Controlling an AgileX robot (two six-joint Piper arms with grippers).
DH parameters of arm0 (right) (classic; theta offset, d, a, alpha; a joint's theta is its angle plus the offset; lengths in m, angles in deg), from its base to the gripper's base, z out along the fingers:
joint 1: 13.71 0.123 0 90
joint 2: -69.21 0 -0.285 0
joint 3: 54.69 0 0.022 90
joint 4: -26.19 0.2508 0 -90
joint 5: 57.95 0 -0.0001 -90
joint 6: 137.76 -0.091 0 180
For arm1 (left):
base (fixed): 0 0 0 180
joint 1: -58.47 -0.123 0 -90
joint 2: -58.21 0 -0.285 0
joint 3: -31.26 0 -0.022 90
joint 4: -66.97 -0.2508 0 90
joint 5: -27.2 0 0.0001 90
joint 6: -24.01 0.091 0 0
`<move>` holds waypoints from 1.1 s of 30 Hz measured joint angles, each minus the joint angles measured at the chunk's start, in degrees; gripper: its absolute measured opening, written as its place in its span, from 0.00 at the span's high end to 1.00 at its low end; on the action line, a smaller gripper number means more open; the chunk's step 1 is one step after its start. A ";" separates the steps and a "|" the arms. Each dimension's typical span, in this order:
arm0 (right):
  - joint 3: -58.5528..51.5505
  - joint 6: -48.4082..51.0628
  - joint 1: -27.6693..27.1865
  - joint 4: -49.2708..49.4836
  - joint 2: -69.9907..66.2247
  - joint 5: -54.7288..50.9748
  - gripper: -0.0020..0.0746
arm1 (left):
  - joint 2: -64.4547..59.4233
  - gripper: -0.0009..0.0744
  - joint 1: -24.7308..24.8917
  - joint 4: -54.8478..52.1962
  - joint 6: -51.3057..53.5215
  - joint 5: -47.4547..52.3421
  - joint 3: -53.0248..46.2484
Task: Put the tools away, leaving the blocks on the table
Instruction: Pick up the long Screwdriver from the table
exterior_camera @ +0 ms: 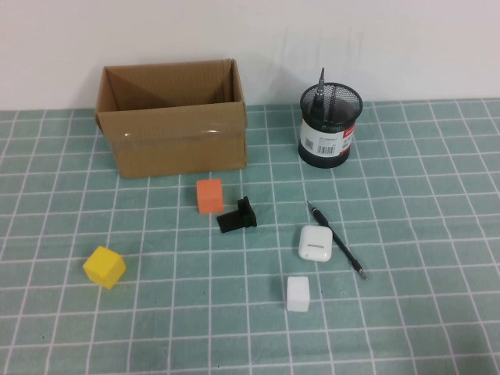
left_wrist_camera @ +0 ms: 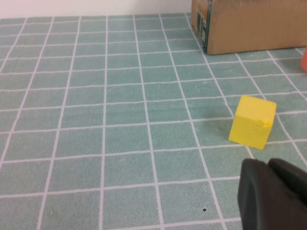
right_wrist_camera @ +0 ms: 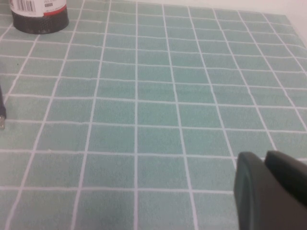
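Yellow block (left_wrist_camera: 252,121) lies near the left gripper (left_wrist_camera: 273,194); right gripper (right_wrist_camera: 271,189) is cut off; both grippers' jaws are fully shut.

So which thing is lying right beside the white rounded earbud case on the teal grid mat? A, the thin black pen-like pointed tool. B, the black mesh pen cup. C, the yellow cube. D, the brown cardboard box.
A: the thin black pen-like pointed tool lies diagonally along the white rounded earbud case, while the other three sit well away from it.
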 joint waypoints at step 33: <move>33.48 -0.08 0.00 25.15 -49.75 -18.72 0.98 | 0.00 0.99 -0.13 0.00 -0.12 0.03 0.00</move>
